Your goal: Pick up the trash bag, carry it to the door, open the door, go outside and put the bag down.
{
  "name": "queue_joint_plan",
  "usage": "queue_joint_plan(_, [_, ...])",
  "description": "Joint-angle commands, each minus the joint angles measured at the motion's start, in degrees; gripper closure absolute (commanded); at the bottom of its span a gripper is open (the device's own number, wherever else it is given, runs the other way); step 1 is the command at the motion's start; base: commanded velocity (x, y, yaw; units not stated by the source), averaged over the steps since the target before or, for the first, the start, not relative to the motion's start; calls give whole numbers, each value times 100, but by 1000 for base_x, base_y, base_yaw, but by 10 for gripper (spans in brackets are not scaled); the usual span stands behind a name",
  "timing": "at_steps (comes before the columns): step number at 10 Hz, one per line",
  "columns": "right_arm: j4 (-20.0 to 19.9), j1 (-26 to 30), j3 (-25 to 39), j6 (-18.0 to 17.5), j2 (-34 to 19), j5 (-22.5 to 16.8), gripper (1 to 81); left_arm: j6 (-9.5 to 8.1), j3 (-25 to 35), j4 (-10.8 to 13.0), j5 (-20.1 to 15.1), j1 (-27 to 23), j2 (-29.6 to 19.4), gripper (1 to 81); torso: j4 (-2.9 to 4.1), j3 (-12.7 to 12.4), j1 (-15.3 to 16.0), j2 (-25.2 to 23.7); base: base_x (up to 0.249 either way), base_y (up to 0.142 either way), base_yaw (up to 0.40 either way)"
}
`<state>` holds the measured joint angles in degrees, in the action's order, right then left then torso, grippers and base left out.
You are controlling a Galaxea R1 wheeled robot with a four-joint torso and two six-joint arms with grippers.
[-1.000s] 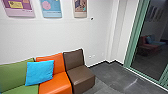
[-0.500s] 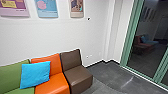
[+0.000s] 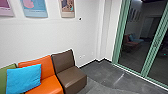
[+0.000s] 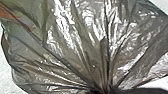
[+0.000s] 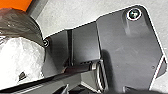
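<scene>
Trash bag is close up in left wrist view: thin, shiny, see-through grey-brown plastic, pleats fanning out from one tight gather. The gather sits at left gripper. Can't tell how far open that gripper is, or confirm its grip from the visible part. Right gripper: opening can't be read either; nothing visible shows it holding anything.

Right wrist view has the bag beside the robot's wide dark plate, overlapping its edge in that view. Grey-brown plastic on one part, crumpled white on the other. Can't tell if the bag touches the floor.

Head view: row of seats along a white wall. Green seat, orange seat, then brown seat at the end nearest the corner. Blue cushion leans on the orange seat's backrest, overlapping the green one. Posters hang above.

Robot's right side of head view: dark glass in green frames, seats and posters mirrored in it. Dark grey floor runs between brown seat and glass, pale streak on it.
</scene>
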<state>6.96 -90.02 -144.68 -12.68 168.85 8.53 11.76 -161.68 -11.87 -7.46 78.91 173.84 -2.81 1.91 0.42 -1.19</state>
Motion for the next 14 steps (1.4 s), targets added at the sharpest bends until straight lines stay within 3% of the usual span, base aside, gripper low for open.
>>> queue_joint_plan(1, [51, 199, -268, 151, 194, -264, 10, 1, -21, -52, -317, -363, -7, 811, 0, 0, 0, 0, 0, 0, -239])
queue_joint_plan(11, [121, 164, -965, 275, 608, -273, 10, -16, -21, -61, -317, -372, 29, 811, 0, 0, 0, 0, 0, 0, -256])
queue_joint_plan(14, [148, 111, -686, 310, 434, -247, 10, 36, 23, -8, -309, -346, -15, 811, -2, 0, 0, 0, 0, 0, -276])
